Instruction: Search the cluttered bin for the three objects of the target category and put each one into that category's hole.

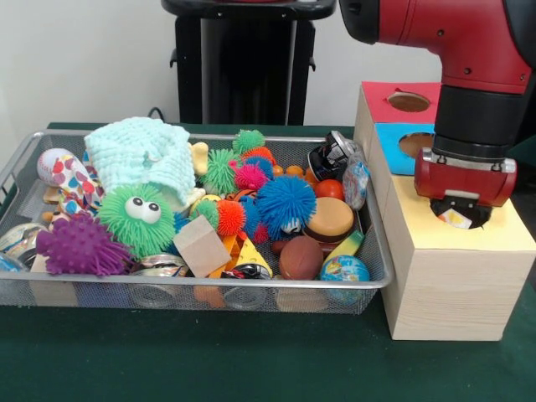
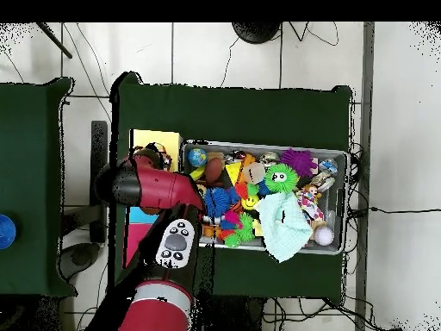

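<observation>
The wire mesh bin [image 1: 209, 136] is full of toys and lies left of the boxes; it also shows in the overhead view [image 2: 344, 200]. One white cloth piece with multicoloured dots [image 1: 69, 177] lies at the bin's left end, also seen in the overhead view [image 2: 310, 203]. My gripper [image 1: 456, 209] hangs at a slight tilt down into the round hole [image 1: 479, 219] of the yellow-topped box [image 1: 502, 236]. A small white printed scrap [image 1: 455, 220] shows in the hole under it. In the overhead view the gripper [image 2: 148, 158] sits over the yellow top [image 2: 162, 138].
A mint-green knitted cloth [image 1: 142, 155] lies over the bin's back left. Spiky pom-pom balls in green [image 1: 138, 219], purple [image 1: 82, 245] and blue [image 1: 285, 203] fill the middle. The blue-topped box [image 1: 392, 141] and red-topped box [image 1: 381, 100] stand behind the yellow one.
</observation>
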Robot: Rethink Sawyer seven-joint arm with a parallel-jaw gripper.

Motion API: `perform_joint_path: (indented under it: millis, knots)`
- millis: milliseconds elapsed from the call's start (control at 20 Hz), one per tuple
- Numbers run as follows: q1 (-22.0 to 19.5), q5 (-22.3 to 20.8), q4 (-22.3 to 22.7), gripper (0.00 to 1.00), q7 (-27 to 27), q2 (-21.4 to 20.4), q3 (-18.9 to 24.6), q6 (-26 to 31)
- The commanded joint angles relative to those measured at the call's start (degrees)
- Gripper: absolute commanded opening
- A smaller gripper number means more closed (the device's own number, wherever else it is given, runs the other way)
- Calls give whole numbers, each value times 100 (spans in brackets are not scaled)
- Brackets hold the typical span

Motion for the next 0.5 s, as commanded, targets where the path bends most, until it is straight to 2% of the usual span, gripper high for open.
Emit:
perform_joint_path:
  millis: [50, 250, 500]
  knots:
    - [-150, 169, 745, 100, 1308, 432, 20, 1024]
    - [-23, 80, 542, 100, 1187, 316, -269, 1513]
    - [-83, 27, 545, 100, 1070, 50, -271, 1708]
